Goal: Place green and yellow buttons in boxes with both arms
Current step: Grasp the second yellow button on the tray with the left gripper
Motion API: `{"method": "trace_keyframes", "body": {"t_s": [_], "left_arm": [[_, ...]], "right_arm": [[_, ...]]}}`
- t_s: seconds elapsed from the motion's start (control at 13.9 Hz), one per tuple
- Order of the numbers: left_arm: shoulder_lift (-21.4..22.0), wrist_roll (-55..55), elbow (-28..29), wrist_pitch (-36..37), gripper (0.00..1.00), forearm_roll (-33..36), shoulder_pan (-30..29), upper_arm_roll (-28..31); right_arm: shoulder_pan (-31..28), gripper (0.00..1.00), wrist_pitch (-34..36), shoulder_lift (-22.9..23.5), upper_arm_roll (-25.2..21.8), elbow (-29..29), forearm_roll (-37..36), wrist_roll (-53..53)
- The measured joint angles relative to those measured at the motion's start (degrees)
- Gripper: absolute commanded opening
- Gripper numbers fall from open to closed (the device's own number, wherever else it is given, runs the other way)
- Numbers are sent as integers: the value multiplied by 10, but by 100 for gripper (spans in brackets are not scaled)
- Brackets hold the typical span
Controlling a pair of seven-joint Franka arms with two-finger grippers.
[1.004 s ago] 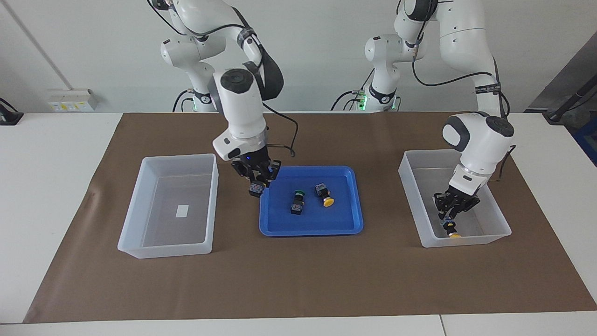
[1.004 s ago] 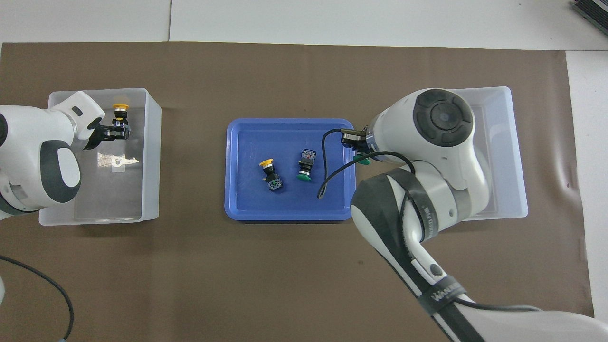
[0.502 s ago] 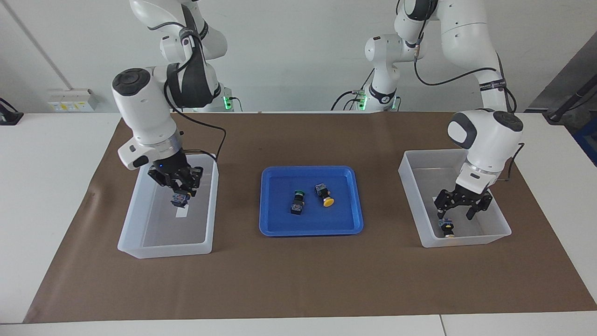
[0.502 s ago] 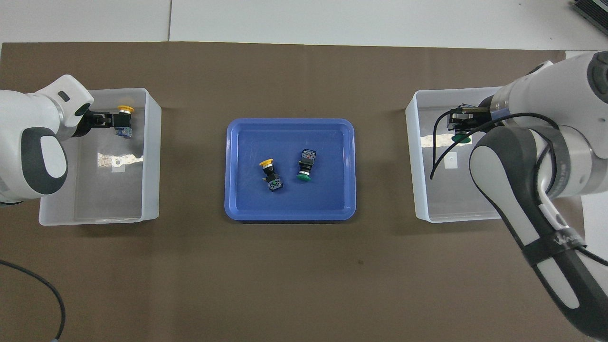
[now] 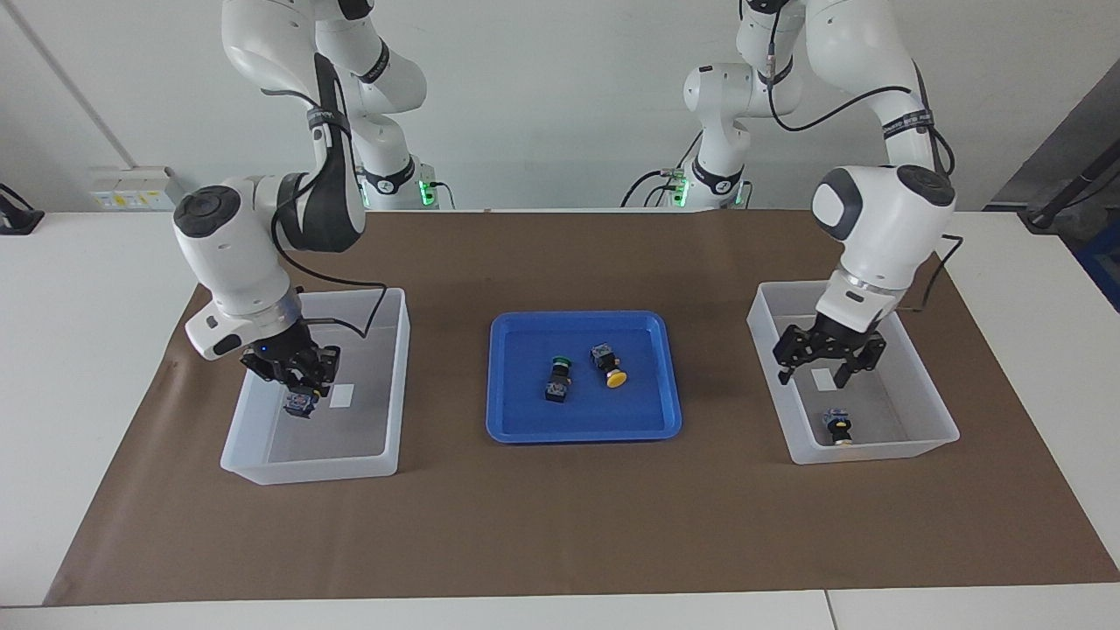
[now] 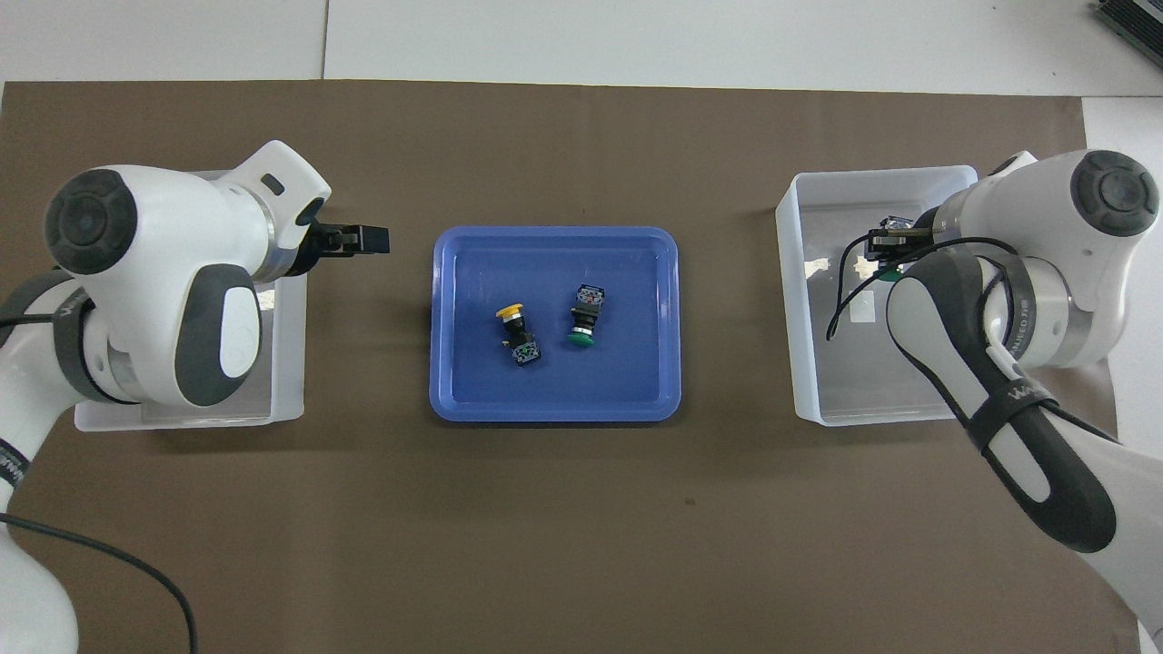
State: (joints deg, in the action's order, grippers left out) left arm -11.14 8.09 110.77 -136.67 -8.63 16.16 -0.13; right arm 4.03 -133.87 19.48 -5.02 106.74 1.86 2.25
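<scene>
My right gripper [image 5: 297, 385] is shut on a green button [image 5: 300, 402] and holds it low inside the box [image 5: 315, 468] at the right arm's end. The green cap [image 6: 889, 271] shows under that gripper [image 6: 895, 243] in the overhead view. My left gripper [image 5: 814, 372] is open and empty, raised between the other box [image 5: 875, 451] and the tray. A yellow button [image 5: 837, 427] lies on that box's floor; in the overhead view my left arm hides it. One green button [image 5: 560, 376] and one yellow button [image 5: 610, 366] lie in the blue tray [image 5: 525, 429].
The blue tray [image 6: 454, 400] sits mid-table between the two boxes [image 6: 182, 413] [image 6: 818, 363], all on a brown mat [image 5: 560, 525]. A black cable [image 6: 845, 300] hangs from the right wrist into its box.
My right gripper carried the green button from the tray's edge down into its box. My left gripper opened, left the yellow button in its box, rose and swung toward the tray.
</scene>
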Motion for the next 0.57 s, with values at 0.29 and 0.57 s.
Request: {"method": "trace_keyframes", "body": {"t_s": [0.29, 0.57], "left_arm": [[-1, 148, 25, -5, 100, 4, 85, 0], [-20, 240, 48, -57, 100, 5, 142, 0]], "right_arm": [[-5, 0, -9, 19, 0, 0, 6, -2], [-15, 100, -9, 20, 0, 0, 7, -9]]}}
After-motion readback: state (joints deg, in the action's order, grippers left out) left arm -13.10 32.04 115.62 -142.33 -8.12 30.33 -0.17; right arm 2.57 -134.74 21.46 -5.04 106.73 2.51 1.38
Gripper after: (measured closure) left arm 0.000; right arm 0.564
